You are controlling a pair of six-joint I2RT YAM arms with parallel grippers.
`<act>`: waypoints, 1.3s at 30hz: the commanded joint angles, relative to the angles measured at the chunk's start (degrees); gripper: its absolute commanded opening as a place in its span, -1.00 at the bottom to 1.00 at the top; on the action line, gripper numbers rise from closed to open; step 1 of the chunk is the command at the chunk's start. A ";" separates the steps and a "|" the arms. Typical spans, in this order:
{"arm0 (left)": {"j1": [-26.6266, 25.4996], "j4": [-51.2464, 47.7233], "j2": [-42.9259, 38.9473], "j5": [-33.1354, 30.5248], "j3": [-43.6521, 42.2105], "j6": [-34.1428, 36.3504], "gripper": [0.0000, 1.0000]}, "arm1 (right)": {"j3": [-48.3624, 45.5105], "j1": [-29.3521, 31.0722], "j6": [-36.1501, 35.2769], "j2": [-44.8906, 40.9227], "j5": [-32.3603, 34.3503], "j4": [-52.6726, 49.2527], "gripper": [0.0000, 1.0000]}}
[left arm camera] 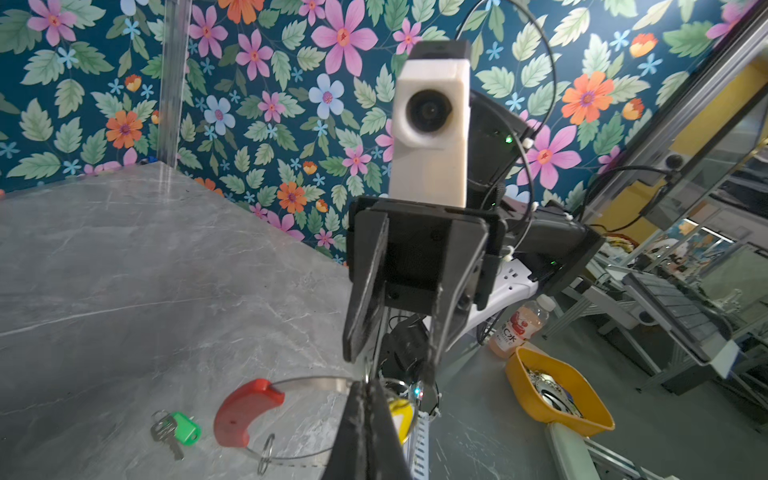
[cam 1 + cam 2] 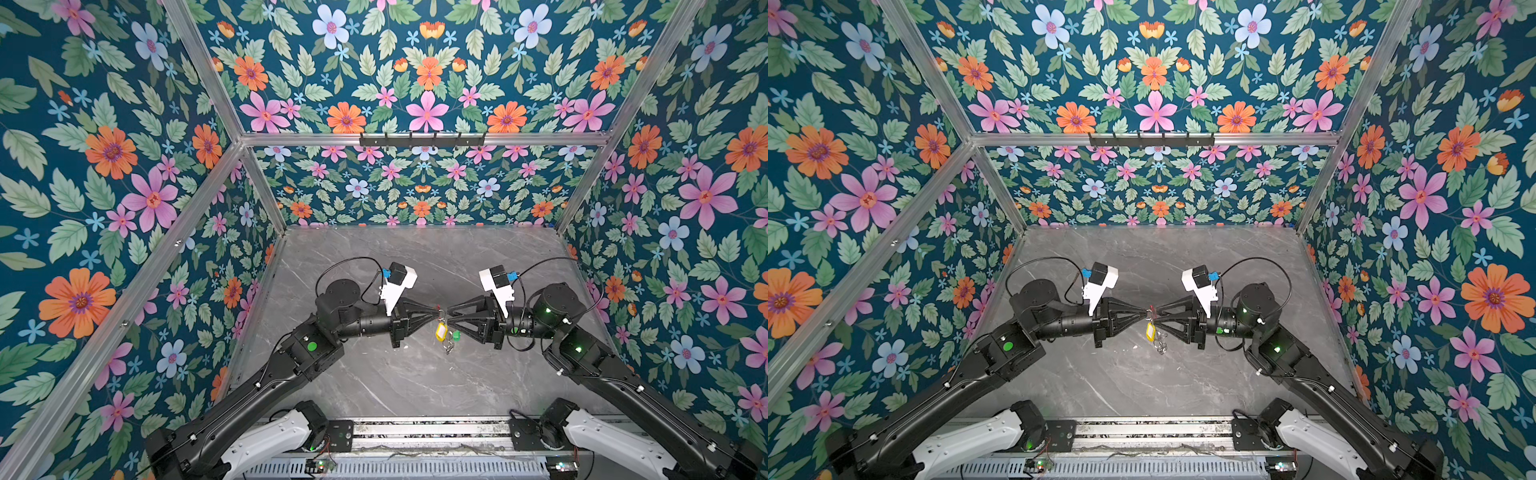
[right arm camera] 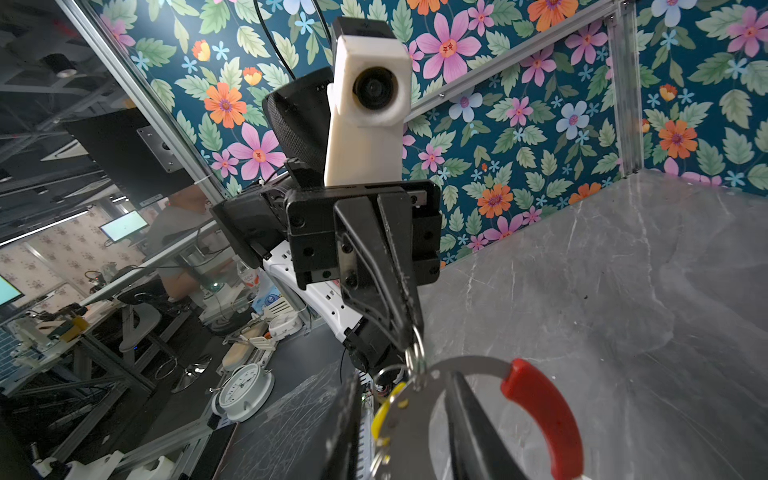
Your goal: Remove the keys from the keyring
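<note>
Left wrist view, unlike right, shows green-tagged key (image 1: 176,430) off the keyring (image 1: 245,411).

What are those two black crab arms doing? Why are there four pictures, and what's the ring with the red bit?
They are two robot arms. Two pictures look down from above; two come from a small camera on each arm's wrist. An arm's pinching tip is called an end effector. The left end effector is shut on the keyring, a thin hoop with a red part, held over the grey table. The right end effector is open beside it. A key with a yellow tag hangs from the hoop. A key with a green tag is in mid-air, already off.
</note>
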 commanded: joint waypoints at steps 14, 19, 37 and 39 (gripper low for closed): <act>-2.82 -37.37 11.65 -5.12 17.82 18.05 -1.00 | 6.05 -6.67 -11.21 5.19 -11.60 -17.78 -0.20; -4.96 -39.16 14.57 -6.21 20.70 19.78 -1.00 | 6.63 -6.67 -12.60 8.52 -17.23 -17.61 -0.39; -5.70 -42.44 17.91 -3.70 25.75 22.62 -1.00 | 5.60 -4.38 -15.96 11.32 -17.97 -18.16 -0.59; -5.73 -42.44 17.81 -3.35 25.74 22.68 -1.00 | 5.63 -4.38 -16.04 11.36 -18.38 -18.17 -0.61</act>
